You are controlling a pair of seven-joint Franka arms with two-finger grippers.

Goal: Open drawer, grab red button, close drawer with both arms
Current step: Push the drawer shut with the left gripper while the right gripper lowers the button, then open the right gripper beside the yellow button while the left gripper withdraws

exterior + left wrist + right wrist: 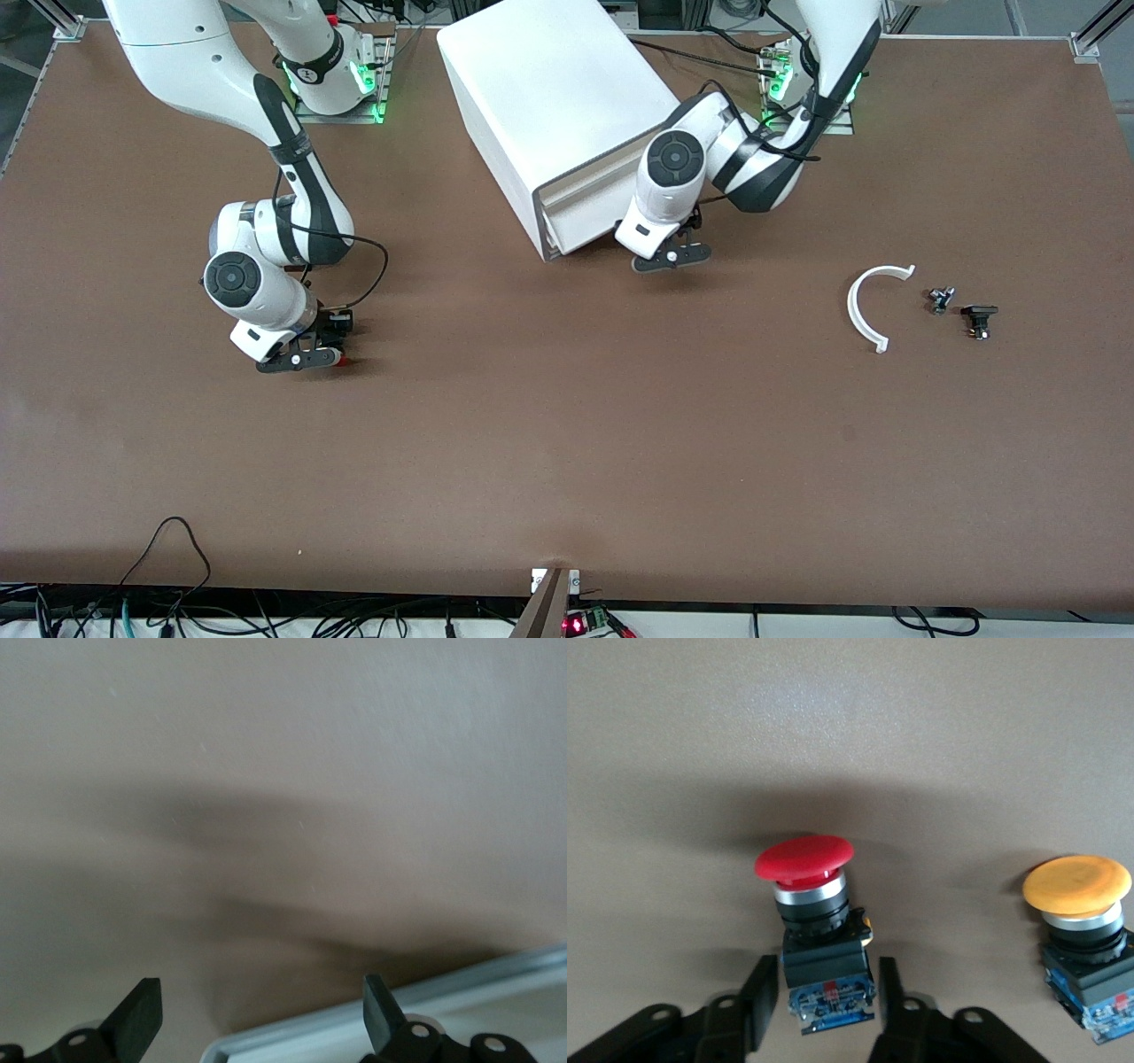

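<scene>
The button point(806, 859), red cap on a black and blue body, rests on the brown table. My right gripper point(827, 970) is low at the right arm's end of the table point(306, 357). It is open, with a narrow gap between each finger and the button's body. The white cabinet point(549, 89) stands at the middle back, and a drawer sticks partly out of its front. My left gripper point(671, 257) hangs open just in front of that drawer. In the left wrist view the left gripper point(259, 992) holds nothing, and a pale drawer edge point(399, 1010) crosses between its fingers.
A like button with an orange cap point(1078, 883) stands close beside the red one. Toward the left arm's end of the table lie a white curved strip point(864, 306) and two small black parts point(941, 299) point(979, 319). Cables hang along the table's front edge.
</scene>
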